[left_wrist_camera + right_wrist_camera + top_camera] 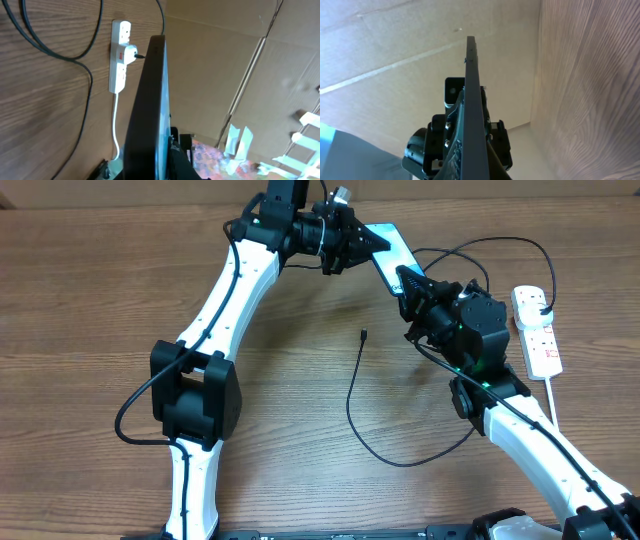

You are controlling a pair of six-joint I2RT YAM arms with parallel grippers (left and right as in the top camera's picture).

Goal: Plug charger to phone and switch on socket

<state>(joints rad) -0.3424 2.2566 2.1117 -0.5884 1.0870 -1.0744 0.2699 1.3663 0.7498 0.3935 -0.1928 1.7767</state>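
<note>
Overhead, the phone (393, 250) is being held up off the bench (100, 300), close to the far edge and a little right of the middle, with its light-blue screen showing. The left gripper (372, 242) is pinching its far-left end. The right gripper (405, 280) is clamping the near end, so the phone is spanning the two. Both sets of jaws are sitting narrow against it, with nothing else in them.

The charger (349, 400) is trailing in a loose loop across the middle of the bench. Its connector tip (363, 335) is lying bare on the wood, well apart from the phone and nearer the front than both grippers. The socket (540, 345) is lying near the right edge toward the far corner, and the plug (541, 308) is sitting in one of its outlets.

In the left wrist view, the phone (150, 100) is running edge-on up the centre as a dark slab, and the camera's own fingers are not showing. Beyond it the socket (118, 75) is carrying the plug (131, 52), and a white cord (116, 120) is leading away from the strip. The black cable (91, 87) is curving over the wood beside it.

In the right wrist view, the phone (472, 90) is again standing edge-on down the middle, with the other arm's dark hardware behind its lower end.
</note>
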